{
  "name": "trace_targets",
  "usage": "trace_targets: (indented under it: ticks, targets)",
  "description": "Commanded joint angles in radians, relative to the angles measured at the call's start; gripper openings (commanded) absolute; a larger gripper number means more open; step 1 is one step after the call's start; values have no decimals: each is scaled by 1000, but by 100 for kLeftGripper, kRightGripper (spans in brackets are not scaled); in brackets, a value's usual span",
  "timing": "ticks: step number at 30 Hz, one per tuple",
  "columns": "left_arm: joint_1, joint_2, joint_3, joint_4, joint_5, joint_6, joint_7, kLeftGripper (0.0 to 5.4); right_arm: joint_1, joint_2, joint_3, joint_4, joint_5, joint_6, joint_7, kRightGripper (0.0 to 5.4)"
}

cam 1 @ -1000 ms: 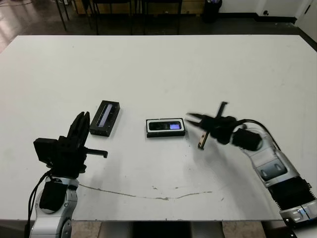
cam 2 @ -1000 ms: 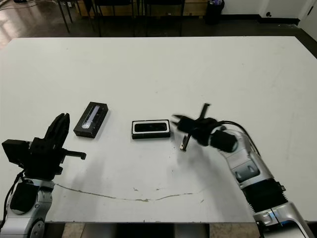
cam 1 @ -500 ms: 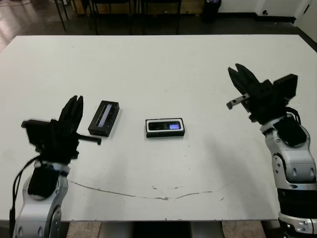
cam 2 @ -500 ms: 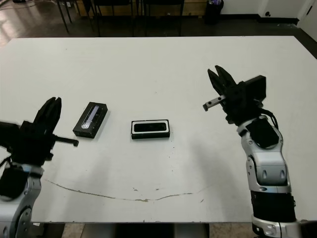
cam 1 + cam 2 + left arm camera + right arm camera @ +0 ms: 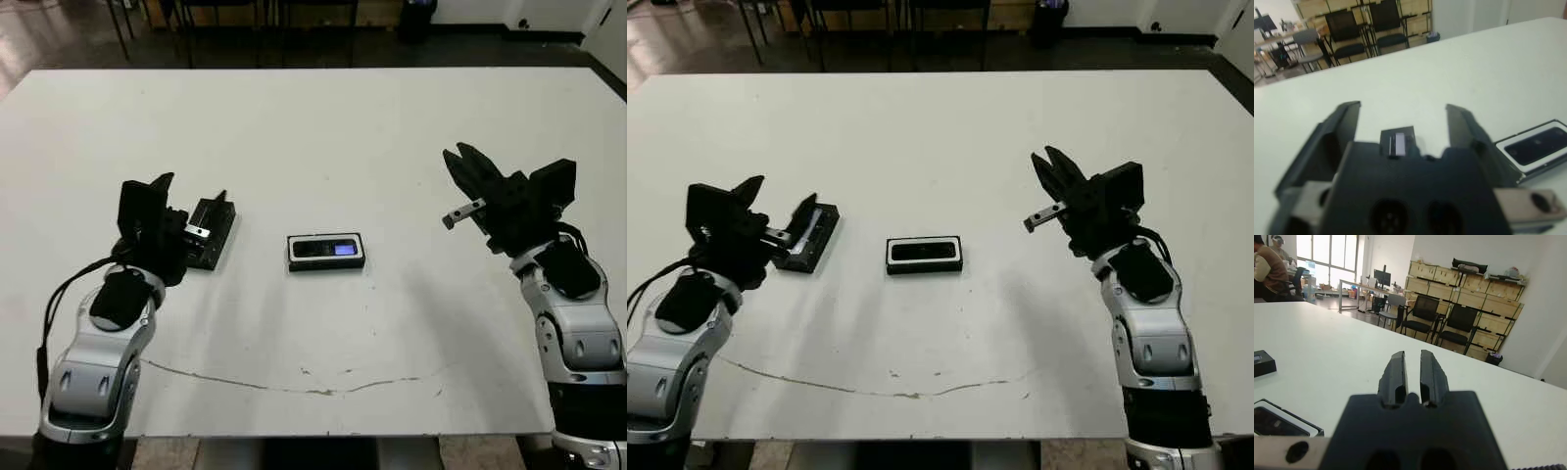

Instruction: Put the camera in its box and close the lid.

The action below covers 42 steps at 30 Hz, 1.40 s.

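The box (image 5: 327, 264), a black tray lined in white, lies at the table's middle. The camera (image 5: 323, 250) rests inside it as a dark bar; both also show in the left wrist view, box (image 5: 1508, 164) and camera (image 5: 1540, 147). Left of it lies the lid (image 5: 209, 240) with its glossy strip. My left gripper (image 5: 194, 191) stands open at the lid's left side, and the lid (image 5: 1397, 142) shows between its fingers (image 5: 1337, 132). Whether they touch it I cannot tell. My right gripper (image 5: 458, 152) is raised at the right, shut and holding nothing, well clear of the box.
The white table (image 5: 313, 127) stretches wide behind the objects. A thin dark line (image 5: 294, 382) marks its front part. Chairs (image 5: 1425, 316) and crates stand beyond the far edge, and a seated person (image 5: 1268, 264) shows in the right wrist view.
My right gripper drew back from the box's right end, up and to the right, then sank slightly. My left gripper swung right and now stands at the lid.
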Motion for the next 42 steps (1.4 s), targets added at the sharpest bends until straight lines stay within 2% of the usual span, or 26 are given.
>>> trace_targets:
  ticks: [1,4,5,8,11,19,26,32,42]
  targets:
    - [-12,-50,22,27,-36,68,30,462,4,-11,4,30,-10,-7,10,0]
    - [-14,-84,43,32,-70,109,48,536,-3,-11,10,44,-20,-12,9,0]
    - [-15,-96,52,33,-85,123,52,538,-5,-11,11,47,-22,-13,9,0]
    - [-15,-118,66,34,-105,155,73,538,-9,-11,13,55,-26,-14,12,0]
    - [-8,-131,60,34,-86,170,113,538,-11,-15,17,56,-32,-13,14,0]
    - [-3,-87,20,69,-25,181,129,538,-11,-16,23,48,-36,-4,16,0]
    - [-7,-67,22,110,-21,182,113,538,-8,-13,21,44,-29,-5,21,0]
    - [-11,-60,26,147,-28,174,96,538,0,-14,25,35,-33,-7,23,0]
    - [4,-79,67,197,-99,135,49,538,4,-20,22,21,-27,20,30,0]
